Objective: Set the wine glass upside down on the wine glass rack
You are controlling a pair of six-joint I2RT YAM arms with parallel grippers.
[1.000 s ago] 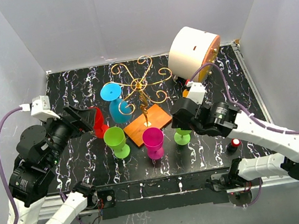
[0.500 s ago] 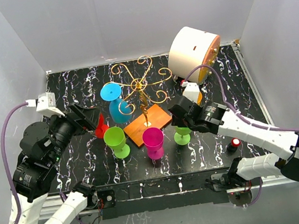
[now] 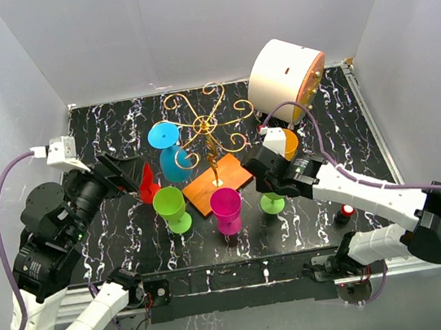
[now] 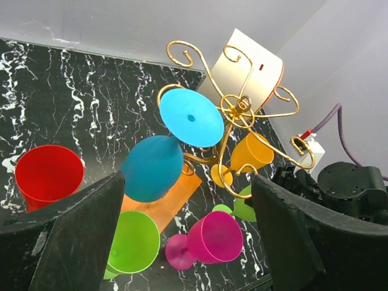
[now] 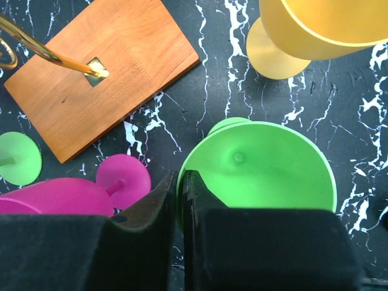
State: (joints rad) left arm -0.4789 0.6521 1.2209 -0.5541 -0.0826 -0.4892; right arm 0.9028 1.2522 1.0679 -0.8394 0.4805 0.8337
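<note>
Pinching the green wine glass [image 5: 267,176] by its rim with the right fingers [image 5: 148,209], clenched tight.
Found upright on the desk [image 3: 117,130], just right of the wine glass rack's [image 4: 239,107] wooden base [image 5: 100,73], between magenta glass [image 3: 226,203] and orange glass [image 3: 287,141]. Holding left fingers [image 4: 66,242] released, spread wide, gripping nothing, near red glass [image 4: 48,174]. Carrying blue glass [image 4: 151,168] upside down on the rack.

Bright even light, soft shadows, sharp focus

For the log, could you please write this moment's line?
right fingers: shut on right-hand green wine glass rim; left fingers: open, empty; step: grasp
</note>
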